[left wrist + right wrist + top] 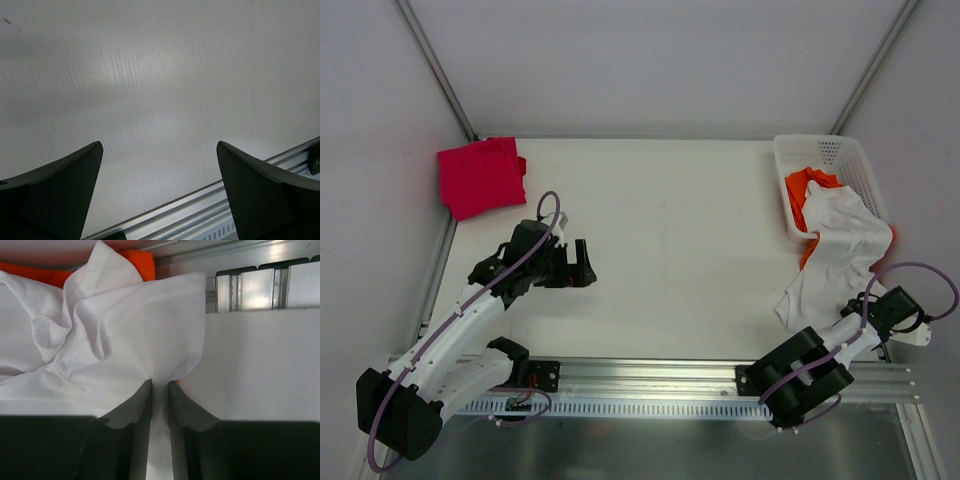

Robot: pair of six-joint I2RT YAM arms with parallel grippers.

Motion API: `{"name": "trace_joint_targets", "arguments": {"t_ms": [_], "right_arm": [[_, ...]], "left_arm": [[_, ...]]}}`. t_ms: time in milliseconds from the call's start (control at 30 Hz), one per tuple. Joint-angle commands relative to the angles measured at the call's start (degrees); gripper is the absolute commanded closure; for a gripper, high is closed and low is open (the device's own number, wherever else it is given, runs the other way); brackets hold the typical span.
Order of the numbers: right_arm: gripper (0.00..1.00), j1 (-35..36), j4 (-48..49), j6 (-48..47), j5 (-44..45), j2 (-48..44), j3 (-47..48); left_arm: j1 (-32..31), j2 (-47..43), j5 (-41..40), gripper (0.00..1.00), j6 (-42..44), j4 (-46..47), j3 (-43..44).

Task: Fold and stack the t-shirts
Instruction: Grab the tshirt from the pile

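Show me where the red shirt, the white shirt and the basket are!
magenta-red t-shirt (480,178): top view, middle of the folded cloth.
white t-shirt (835,250): top view, middle of the part spilling out of the basket.
white lattice basket (783,175): top view, on its left rim.

A robotics lab cell is suggested: a white table (670,250) enclosed by plain panels (650,60), aluminium rail (235,252) seen beyond the right gripper (160,385).

Bright diffuse light, faint soft shadows, overhead view sharp, wrist views softer
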Motion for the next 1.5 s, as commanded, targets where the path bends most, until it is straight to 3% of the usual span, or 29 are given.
{"name": "trace_joint_targets", "arguments": {"t_ms": [0,467,500,600,633,900,1100,1233,1467], "right_arm": [[0.77,-0.34,-4.85,-0.55,2.15,-5.42,1.15],[0.75,-0.42,-8.99,-1.43,2.94,-9.12,2.48],[0.77,-0.34,-8.90,-1.60,2.94,-9.29,2.21],[0.98,-0.34,-8.46,-1.78,3.03,-9.21,2.04],[1.00,-0.34,-8.29,-1.87,2.94,-9.03,2.04],[1.00,-0.42,-7.05,-2.22,3.03,-9.81,0.98],[1.00,0.45,-9.59,-0.38,-8.38,-18.15,4.40],[1.00,8.61,-14.51,2.08,-9.99,-22.56,13.27],[1.00,36.19,-16.11,6.91,-2.08,-20.73,27.16]], "left_arm": [[-0.43,0.17,-0.41,0.01,0.50,-0.35,2.42],[-0.60,-0.71,-0.23,0.01,0.59,-0.52,2.42],[-0.51,-0.79,-0.23,0.01,0.59,-0.52,2.42],[-0.60,-0.79,-0.23,0.01,0.59,-0.52,2.42],[-0.60,-0.79,-0.23,0.01,0.50,-0.52,2.42],[-0.69,-0.97,-0.58,0.01,0.50,-0.52,2.42],[-0.69,-0.97,-0.76,0.01,0.59,-0.61,2.60],[-0.78,-1.76,-1.19,0.01,0.68,-0.52,2.68],[-0.69,-3.78,-1.72,0.01,0.76,-0.61,2.86]]}}
